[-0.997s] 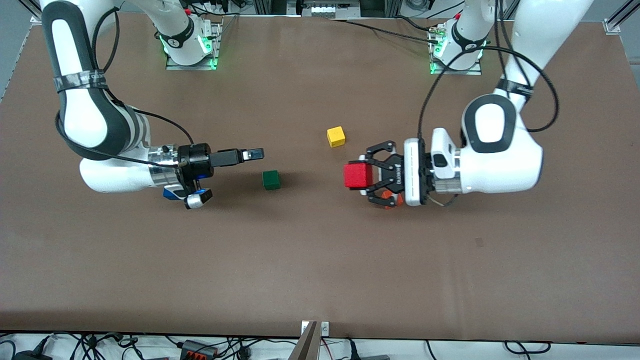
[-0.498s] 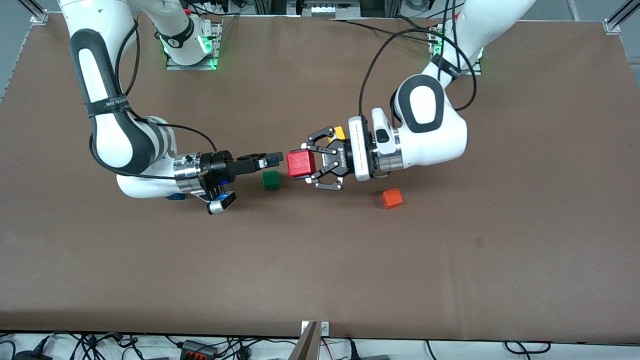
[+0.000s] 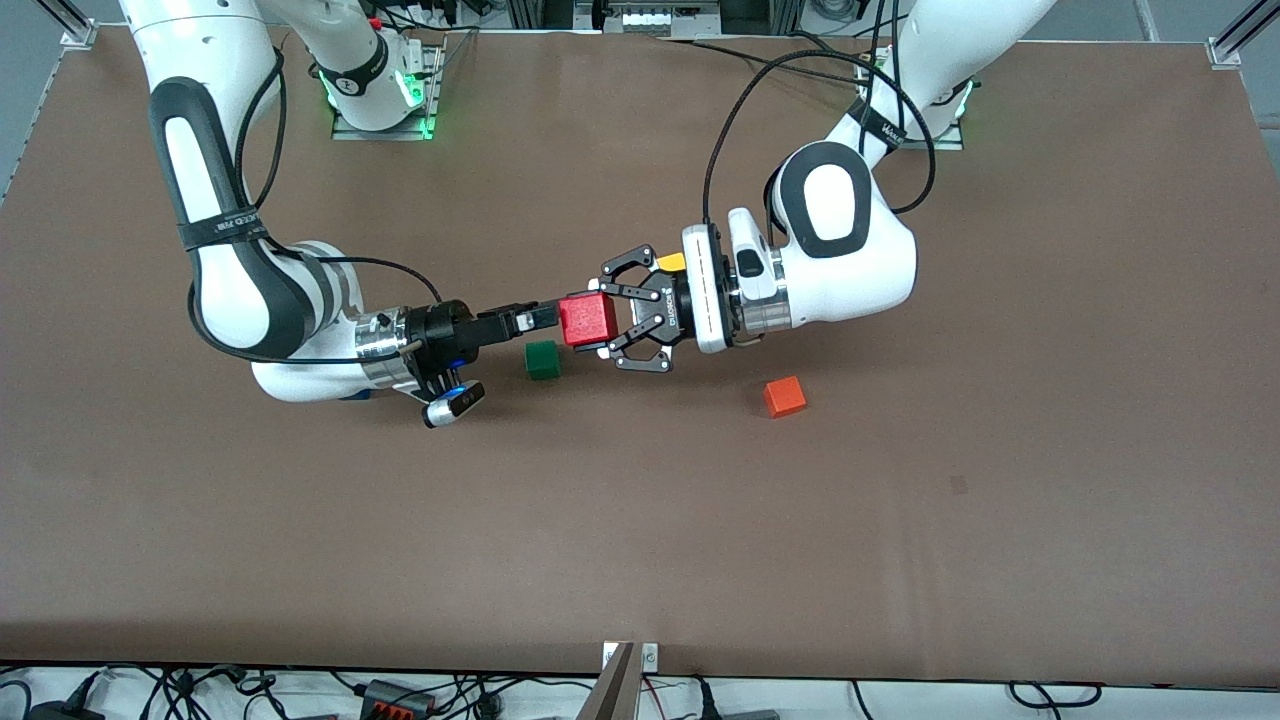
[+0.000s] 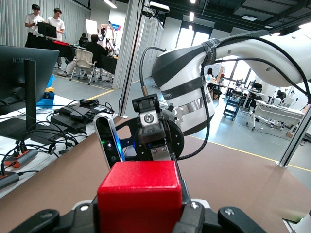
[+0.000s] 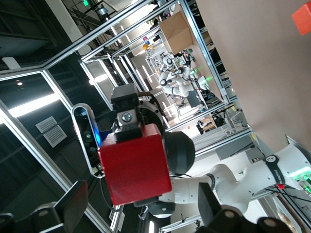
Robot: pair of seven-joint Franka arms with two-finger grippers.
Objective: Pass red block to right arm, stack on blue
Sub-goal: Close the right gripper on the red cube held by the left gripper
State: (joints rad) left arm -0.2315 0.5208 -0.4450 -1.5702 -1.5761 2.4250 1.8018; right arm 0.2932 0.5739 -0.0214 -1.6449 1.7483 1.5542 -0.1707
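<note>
Above green cube [image 3: 542,359] — red block [image 3: 588,319] between left fingers [image 3: 612,291]

place: robotics lab | signs: aluminium frame cells [image 5: 146,63], other robot arms [image 5: 177,82], monitor [image 4: 24,68], desk workers [image 4: 46,22], brown counter [image 3: 640,520]

Two white Franka arms, both with the same style of hand.
You see glossy white shells with dark grey joint panels and looping black cables; the left gripper [image 3: 607,322] is a wide black linkage claw, the right gripper [image 3: 540,317] is the same kind seen edge-on, with a silver wrist ring.
</note>
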